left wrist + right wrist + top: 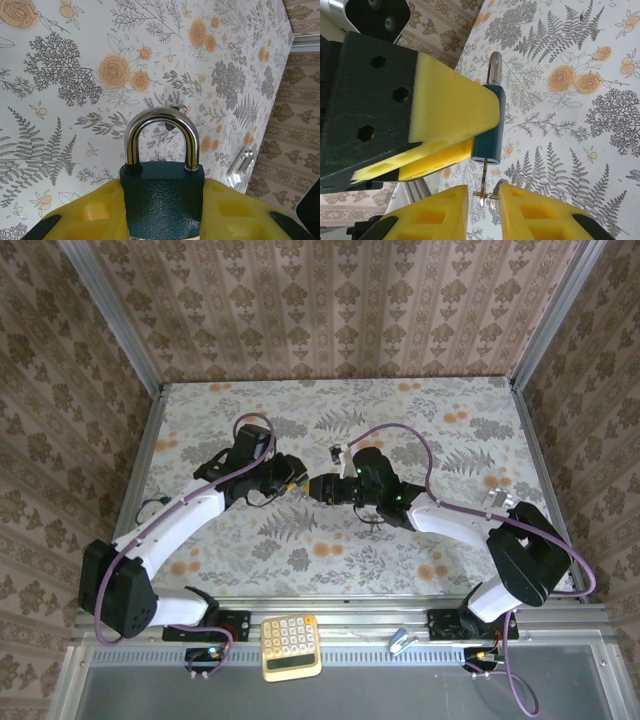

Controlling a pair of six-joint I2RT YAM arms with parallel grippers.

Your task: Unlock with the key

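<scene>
My left gripper point(164, 200) is shut on the body of the small blue padlock point(162, 197). Its steel shackle point(159, 125) is seated at both ends and sticks out beyond the yellow fingers point(90, 212). From the right wrist I see the padlock point(489, 127) edge-on in the other gripper. The key point(484, 180) stands in the padlock's bottom face as a thin metal strip, with a small wire ring point(491, 196) through it. My right gripper point(484, 202) stands open astride the key. One pad is next to the ring, and a gap remains on the other side. Both grippers meet nose to nose above mid-table point(308, 487).
My right wrist camera is above the floral tablecloth just behind the grippers. A silver metal piece point(497, 499) lies at the right edge. A yellow calculator point(291, 647) and a silver clip point(401, 641) rest on the front rail between the arm bases.
</scene>
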